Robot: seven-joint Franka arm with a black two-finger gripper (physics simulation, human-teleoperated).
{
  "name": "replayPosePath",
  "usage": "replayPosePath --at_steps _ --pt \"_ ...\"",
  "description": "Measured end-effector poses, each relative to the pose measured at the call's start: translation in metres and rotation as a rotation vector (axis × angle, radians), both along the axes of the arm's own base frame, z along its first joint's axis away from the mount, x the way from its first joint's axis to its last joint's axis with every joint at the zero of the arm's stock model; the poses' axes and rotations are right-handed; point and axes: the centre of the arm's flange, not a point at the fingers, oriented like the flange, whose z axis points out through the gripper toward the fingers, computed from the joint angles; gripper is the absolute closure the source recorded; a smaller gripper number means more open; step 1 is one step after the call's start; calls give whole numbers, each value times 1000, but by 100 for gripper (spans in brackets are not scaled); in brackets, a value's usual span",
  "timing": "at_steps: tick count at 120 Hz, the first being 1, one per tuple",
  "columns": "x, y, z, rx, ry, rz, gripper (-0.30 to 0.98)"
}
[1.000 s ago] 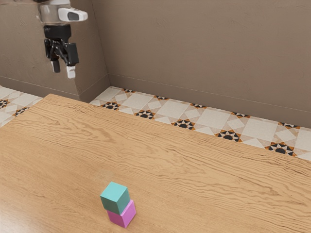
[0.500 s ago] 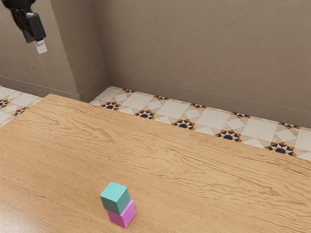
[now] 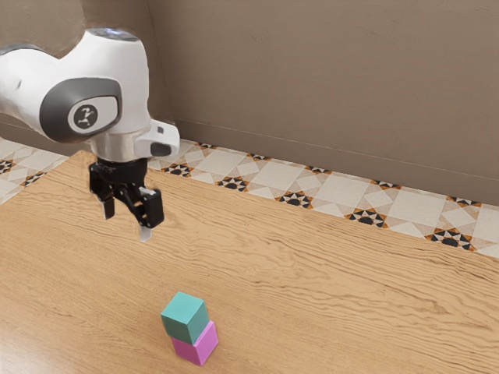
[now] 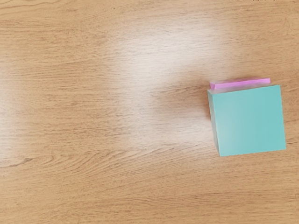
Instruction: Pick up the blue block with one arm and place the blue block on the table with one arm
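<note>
The exterior view's left edge cuts off the arm (image 3: 121,66), which hides part of the wall (image 3: 312,78) and of the table's (image 3: 312,288) far edge, while the table runs out of that view at left, right and bottom. The blue block (image 3: 185,315) covers much of the pink block (image 3: 201,345), all but a thin strip in the wrist view, where glare washes out some grain and dark specks (image 4: 254,0), cut off by the upper edge, are too small to tell.
</note>
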Motion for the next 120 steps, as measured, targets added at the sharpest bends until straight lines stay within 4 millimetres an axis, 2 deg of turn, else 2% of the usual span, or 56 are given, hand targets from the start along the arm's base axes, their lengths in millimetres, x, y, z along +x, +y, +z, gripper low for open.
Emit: replayPosePath --at_steps 8,13,29,42,58,70,98,120 --pt "-7 -15 -44 -30 -4 37 0" --pt "-10 -24 -61 -44 -24 61 0" --pt "-13 -35 -93 -63 -81 167 0" --pt "-15 -44 -109 -62 -115 239 0" --pt "-14 -44 -134 -63 -129 329 0" --pt "-10 -44 -143 -63 -146 380 0" --pt "-6 -58 -150 -51 -200 409 0" --pt "-2 -59 -157 -58 -209 429 0"
